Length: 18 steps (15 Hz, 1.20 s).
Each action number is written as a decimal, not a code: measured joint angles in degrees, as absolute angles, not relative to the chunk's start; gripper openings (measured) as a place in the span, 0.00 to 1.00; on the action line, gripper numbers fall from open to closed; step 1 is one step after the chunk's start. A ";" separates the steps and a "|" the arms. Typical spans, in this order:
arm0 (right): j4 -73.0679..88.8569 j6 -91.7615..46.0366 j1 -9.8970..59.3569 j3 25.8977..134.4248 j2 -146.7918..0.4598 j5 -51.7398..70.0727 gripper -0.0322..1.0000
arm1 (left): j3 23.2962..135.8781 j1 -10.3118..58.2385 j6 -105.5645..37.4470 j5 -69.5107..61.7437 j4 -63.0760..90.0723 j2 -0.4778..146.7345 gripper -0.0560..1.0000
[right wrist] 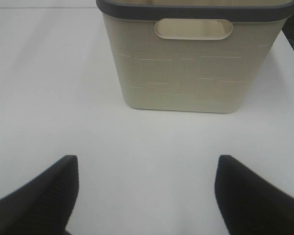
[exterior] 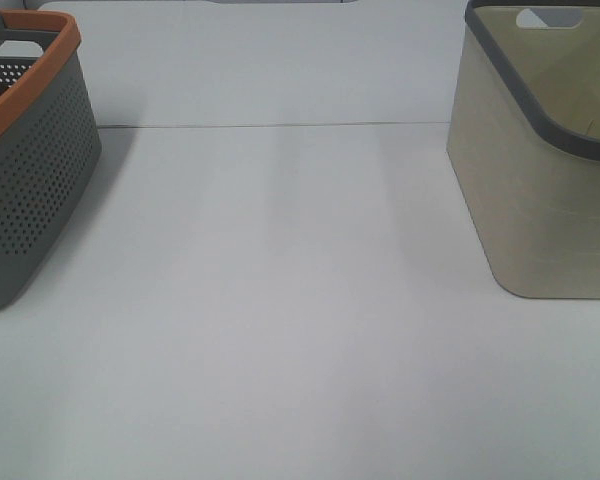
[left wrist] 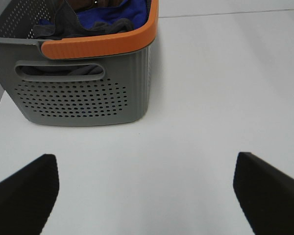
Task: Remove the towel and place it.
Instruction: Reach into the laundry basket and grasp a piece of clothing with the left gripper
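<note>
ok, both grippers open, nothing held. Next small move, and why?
Probably raise the left gripper and bring it forward over the orange rim of the grey basket, toward the dark towel bunched inside. The gripper hangs open and empty short of that basket, and no towel shows anywhere else in view.

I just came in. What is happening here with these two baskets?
Nothing is being handled yet. The left tool and the right tool are both open and empty above the white table. The left one faces the grey basket with the orange rim, where a dark grey cloth, probably the towel, lies next to blue fabric. The right one faces the beige basket.
</note>
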<state>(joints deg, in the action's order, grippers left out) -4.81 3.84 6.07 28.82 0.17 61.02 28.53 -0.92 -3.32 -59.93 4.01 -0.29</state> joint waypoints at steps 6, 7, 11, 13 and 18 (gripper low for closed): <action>-4.81 3.84 6.07 28.82 0.17 61.02 0.77 | 28.53 -0.92 -3.32 -59.93 4.01 -0.29 0.91; -4.81 3.84 6.07 28.82 0.17 61.02 0.77 | 28.53 -0.92 -3.32 -59.93 4.01 -0.29 0.91; -4.81 3.84 6.07 28.82 0.17 61.02 0.77 | 28.53 -0.92 -3.32 -59.93 4.01 -0.29 0.91; -4.81 3.78 6.07 28.82 0.17 61.02 0.77 | 28.53 -0.92 -3.32 -59.93 4.01 -0.29 0.91; -4.81 3.78 6.07 28.82 0.17 61.02 0.77 | 28.53 -0.92 -3.32 -59.93 4.01 -0.29 0.91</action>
<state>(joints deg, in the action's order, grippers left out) -4.81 3.78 6.07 28.82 0.17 61.02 28.53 -0.92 -3.32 -59.93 4.01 -0.29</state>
